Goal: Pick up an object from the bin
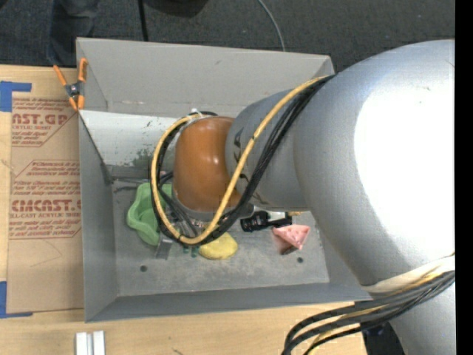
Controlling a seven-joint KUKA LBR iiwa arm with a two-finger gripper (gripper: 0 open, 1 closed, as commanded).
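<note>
The claw [174,241] is low in the bin [103,272], between a green crumpled thing [140,214] and a yellow lump [219,248]. The orange cover [201,170] hides it, so I cannot tell whether it is open or closed. Nothing looks lifted; grasp and lift remain.

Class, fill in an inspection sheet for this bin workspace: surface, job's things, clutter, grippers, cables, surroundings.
Surface: grey bin floor, speckled.
Job's things: green soft thing at left; yellow lump in middle; pink piece at right; black-and-white item beside it.
Clutter: nothing seen.
Grippers: gripper low between green soft thing and yellow lump, under orange wrist cover.
Cables: yellow and black cables loop round the wrist.
Surroundings: dark floor behind the bin.
</note>
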